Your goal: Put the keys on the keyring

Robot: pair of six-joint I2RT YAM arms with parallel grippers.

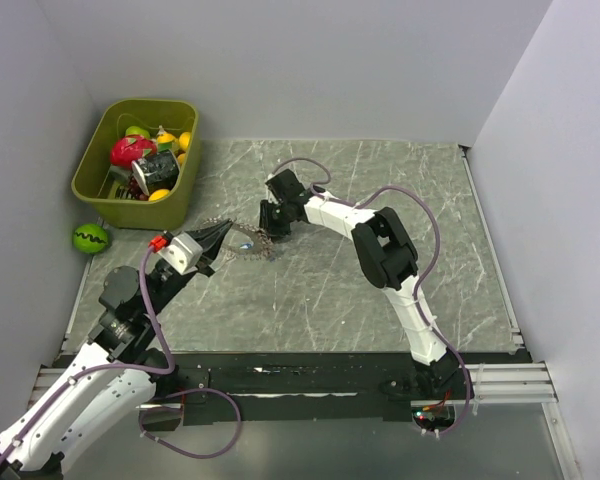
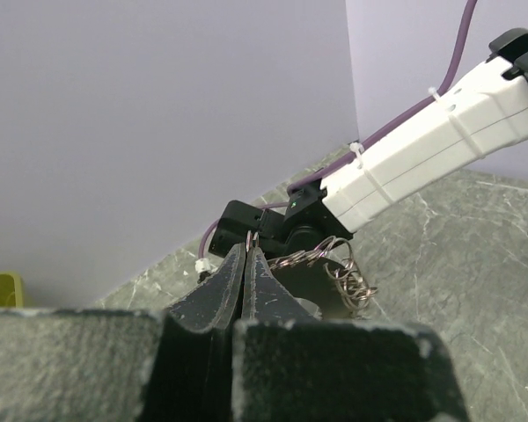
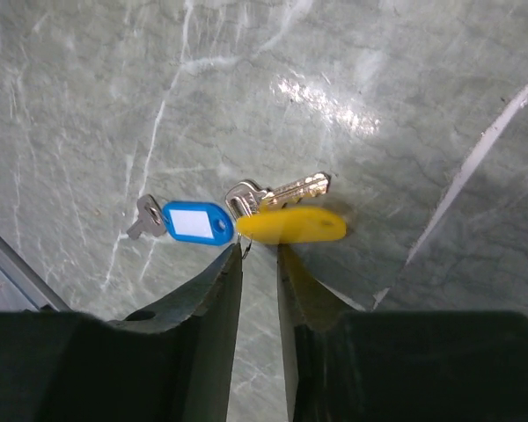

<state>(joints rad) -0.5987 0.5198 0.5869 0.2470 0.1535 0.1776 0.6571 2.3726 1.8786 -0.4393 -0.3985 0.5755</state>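
Presently, left claw [image 2: 249, 251] clamps the limp, light keyring [image 2: 321, 255], which trails toward three o'clock. The keys [image 3: 273, 195] lie on the bench [image 3: 405, 105] at twelve o'clock of the narrowly parted right claw [image 3: 260, 259]; probably slippery, best pinched at the yellow tag [image 3: 295, 226].

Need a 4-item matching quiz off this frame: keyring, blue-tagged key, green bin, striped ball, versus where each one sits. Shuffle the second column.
Things
1. keyring
2. blue-tagged key
3. green bin
4. striped green ball

Places
A. just outside the bin, on its near side
B. far left corner, filled with toy fruit
C. pinched in the shut left gripper
D. right beside the yellow tag

Pairs: 1-C, 2-D, 3-B, 4-A
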